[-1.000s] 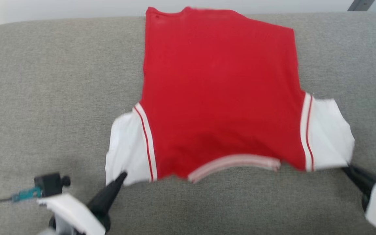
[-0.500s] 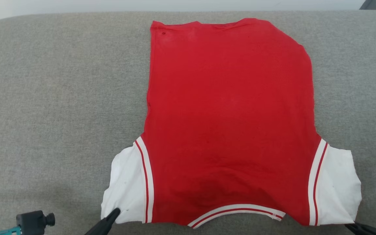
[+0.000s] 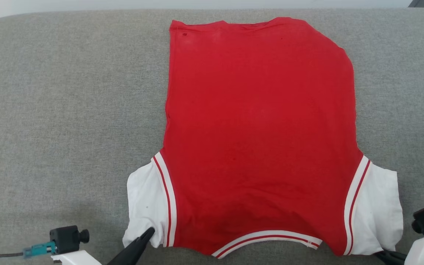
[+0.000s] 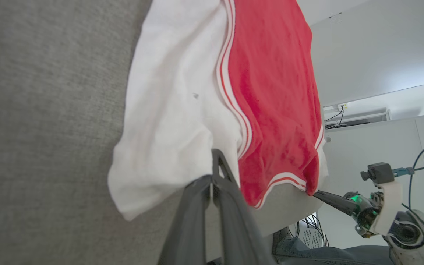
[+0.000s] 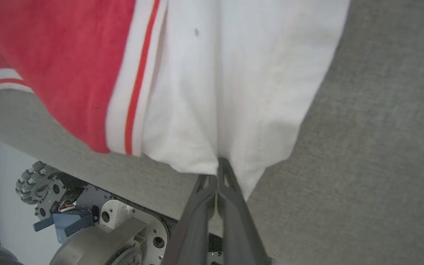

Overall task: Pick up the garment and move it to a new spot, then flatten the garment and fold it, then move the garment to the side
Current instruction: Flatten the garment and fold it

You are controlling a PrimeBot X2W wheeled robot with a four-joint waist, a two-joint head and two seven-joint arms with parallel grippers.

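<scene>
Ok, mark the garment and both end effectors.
garment [image 3: 260, 129], head view, middle of red body.
left end effector [image 4: 212, 173], left wrist view, between fingertips on white sleeve.
right end effector [image 5: 216, 173], right wrist view, between fingertips at sleeve hem.

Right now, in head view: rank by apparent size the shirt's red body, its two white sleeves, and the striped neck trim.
1. Red body.
2. Left-side sleeve and right-side sleeve: they look alike, so they are not ranked against each other.
3. Neck trim, a thin strip.

We see a grey fabric-covered table [image 3: 50, 110]. The shirt [image 3: 260, 129] lies spread flat on it, plain red side up, collar and white sleeves at the table's near edge, hem toward its far edge.
</scene>
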